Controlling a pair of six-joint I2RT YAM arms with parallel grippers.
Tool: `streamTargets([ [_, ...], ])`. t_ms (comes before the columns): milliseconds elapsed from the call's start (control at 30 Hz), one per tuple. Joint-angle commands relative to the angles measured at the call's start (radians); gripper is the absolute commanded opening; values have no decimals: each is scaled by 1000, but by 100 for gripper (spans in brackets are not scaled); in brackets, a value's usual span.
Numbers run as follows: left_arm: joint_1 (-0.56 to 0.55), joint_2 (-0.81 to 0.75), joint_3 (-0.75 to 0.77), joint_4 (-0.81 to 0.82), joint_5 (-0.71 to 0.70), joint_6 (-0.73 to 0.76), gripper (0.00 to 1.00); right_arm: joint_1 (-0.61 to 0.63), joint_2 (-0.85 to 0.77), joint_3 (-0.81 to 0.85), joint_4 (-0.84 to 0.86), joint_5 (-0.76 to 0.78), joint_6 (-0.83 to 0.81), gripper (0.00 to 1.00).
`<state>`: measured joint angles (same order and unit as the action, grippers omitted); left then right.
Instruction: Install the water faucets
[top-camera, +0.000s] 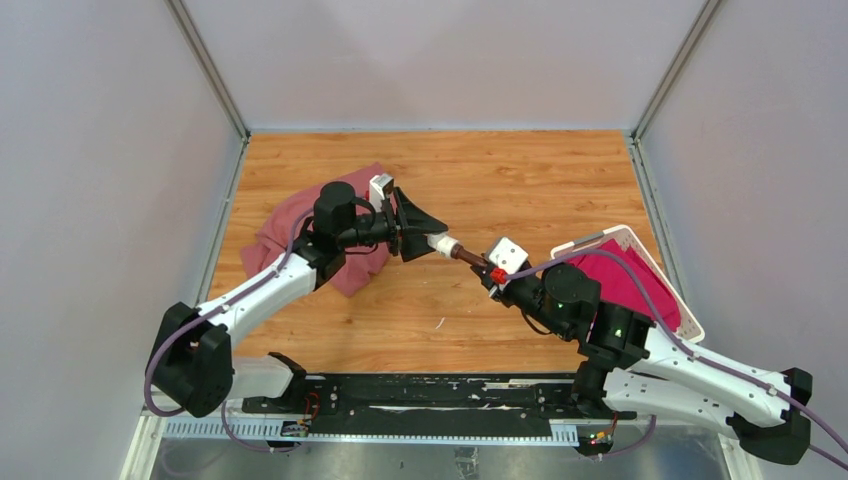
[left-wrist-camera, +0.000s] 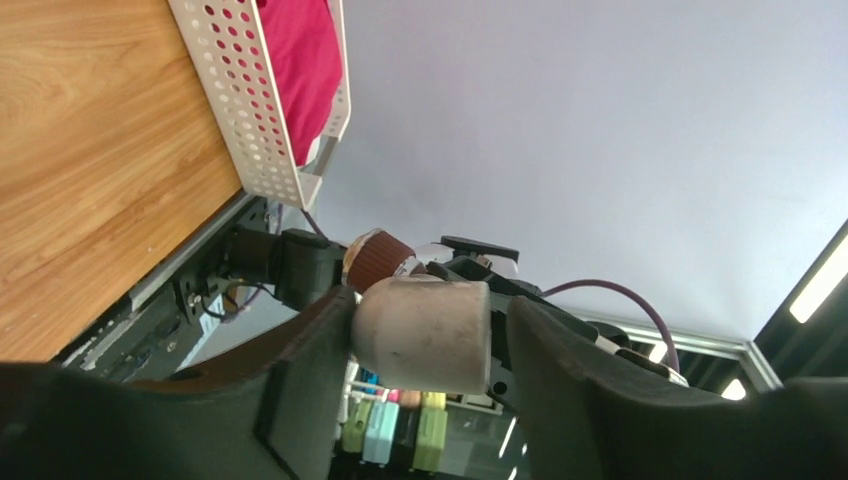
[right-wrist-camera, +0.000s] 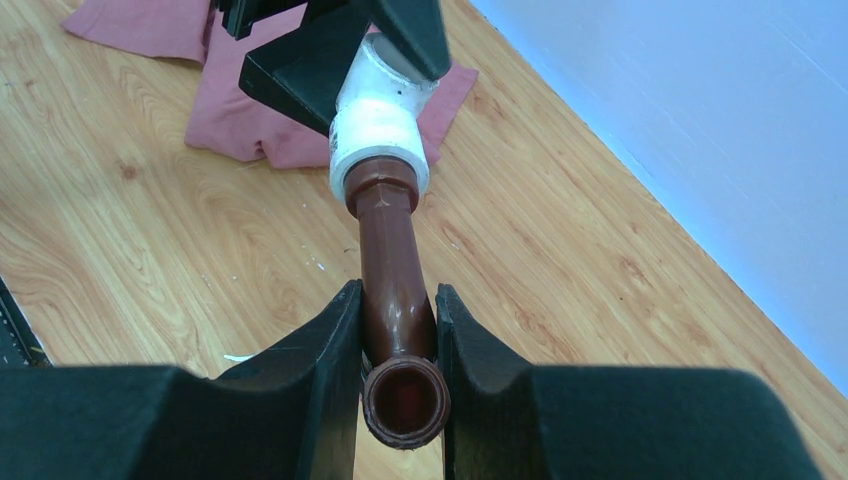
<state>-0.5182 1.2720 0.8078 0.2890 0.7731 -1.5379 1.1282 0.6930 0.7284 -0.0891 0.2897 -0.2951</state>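
The right claw (right-wrist-camera: 398, 335) is clamped on the bent end of the dark reddish-brown tap (right-wrist-camera: 388, 235), holding it clear above the wooden desk (top-camera: 520, 170), probably to brace one part while the other is turned. The tap's hexagonal collar meets the mouth of the white pipe fitting (right-wrist-camera: 382, 130), in line with it. Beyond, the left claw (left-wrist-camera: 428, 318) brackets that fitting: one finger touches it and a sliver of gap shows at the other, so whether it grips cannot be told. Behind lies a pink-red cloth (top-camera: 285, 225).
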Motion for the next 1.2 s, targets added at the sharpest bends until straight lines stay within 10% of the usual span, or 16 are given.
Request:
streamTargets([
  [0,4,8,-15,59,-11,-25,58,15,-15,-13,77,19,10,0],
  [367,3,-13,-8,59,-38,16,0,15,-48,-76,172,59,162,0],
  [767,3,-85,-15,99,-98,105,0,13,-85,-140,290,-10,505,0],
  [800,3,-87,-19,100,-103,103,6,14,-86,-137,287,-11,508,0],
  [900,3,-90,-28,101,-111,121,73,14,-83,-124,246,14,498,0],
  [967,8,-94,-38,93,-121,131,97,14,-88,-123,226,38,487,0],
  [1167,77,-127,7,-134,-155,302,100,12,-121,-123,163,155,492,0],
])
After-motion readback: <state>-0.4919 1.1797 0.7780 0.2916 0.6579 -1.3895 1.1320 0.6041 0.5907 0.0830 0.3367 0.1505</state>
